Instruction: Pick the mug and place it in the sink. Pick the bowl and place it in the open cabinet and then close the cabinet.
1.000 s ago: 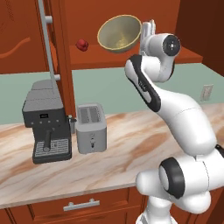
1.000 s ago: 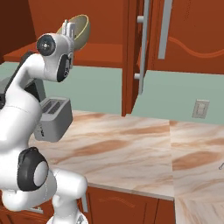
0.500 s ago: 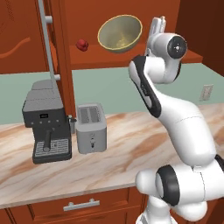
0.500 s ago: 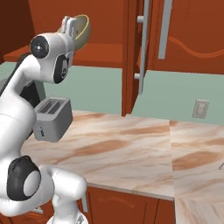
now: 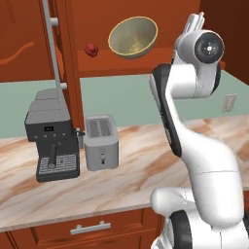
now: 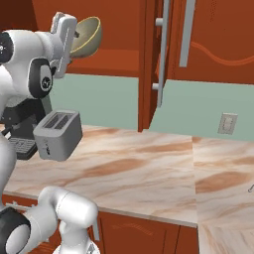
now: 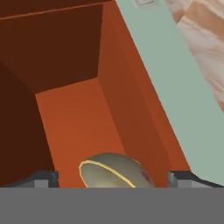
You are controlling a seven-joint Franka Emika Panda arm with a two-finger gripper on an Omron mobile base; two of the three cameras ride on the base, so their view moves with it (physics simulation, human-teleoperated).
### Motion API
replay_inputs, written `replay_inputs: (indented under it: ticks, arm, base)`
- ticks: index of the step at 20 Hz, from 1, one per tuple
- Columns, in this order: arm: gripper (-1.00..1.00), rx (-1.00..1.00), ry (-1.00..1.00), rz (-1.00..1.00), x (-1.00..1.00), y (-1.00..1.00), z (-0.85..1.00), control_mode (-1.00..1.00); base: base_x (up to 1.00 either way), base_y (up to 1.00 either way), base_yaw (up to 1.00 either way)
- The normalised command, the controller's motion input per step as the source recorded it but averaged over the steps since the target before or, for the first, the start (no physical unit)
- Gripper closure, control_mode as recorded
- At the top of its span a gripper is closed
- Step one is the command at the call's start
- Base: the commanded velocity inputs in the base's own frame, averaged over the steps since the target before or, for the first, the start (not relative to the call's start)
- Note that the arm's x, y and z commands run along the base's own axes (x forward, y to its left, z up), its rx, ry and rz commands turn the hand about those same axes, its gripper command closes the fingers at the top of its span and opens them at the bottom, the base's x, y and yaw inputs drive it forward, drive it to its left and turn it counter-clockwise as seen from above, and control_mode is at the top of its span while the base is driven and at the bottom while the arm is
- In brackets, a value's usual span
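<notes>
The olive-gold bowl lies tilted on its side on the floor of the open cabinet, its speckled inside facing out. My gripper is open, up at cabinet height and apart from the bowl, to its right. From the right base view the bowl sits just beyond the gripper. In the hand view the bowl shows low between the spread fingertips, with the cabinet's reddish inner walls behind it. The mug and the sink are out of view.
The cabinet door stands open at left, its long silver handle facing the room. A small red thing sits inside the cabinet. Below, a black coffee machine and a silver toaster stand on the marble counter.
The hand has drawn back to the right, away from the bowl. The bowl has stayed where it lies in the cabinet.
</notes>
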Motion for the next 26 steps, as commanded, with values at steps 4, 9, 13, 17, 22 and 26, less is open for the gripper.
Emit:
replay_inputs:
  ticks: [4, 9, 13, 17, 22, 26]
  arm:
    - [-1.00, 0.09, 0.00, -0.07, -1.00, -0.17, -0.06, -1.00]
    - [-1.00, 0.05, 0.00, -0.04, -1.00, -0.01, -0.22, -1.00]
    - [-1.00, -0.01, -0.01, 0.00, -1.00, 0.06, -0.24, -1.00]
    - [-1.00, 0.00, -0.05, 0.00, -0.86, 0.26, -0.04, -1.00]
    - [-1.00, -0.08, -0.15, 0.05, -0.97, 0.48, -0.02, -1.00]
    - [-1.00, -0.15, -0.22, 0.07, -1.00, 0.60, 0.00, -1.00]
  base:
    - [0.00, 0.00, 0.00]
    - [0.00, 0.00, 0.00]
    - [0.00, 0.00, 0.00]
    - [0.00, 0.00, 0.00]
    - [0.00, 0.00, 0.00]
    - [0.00, 0.00, 0.00]
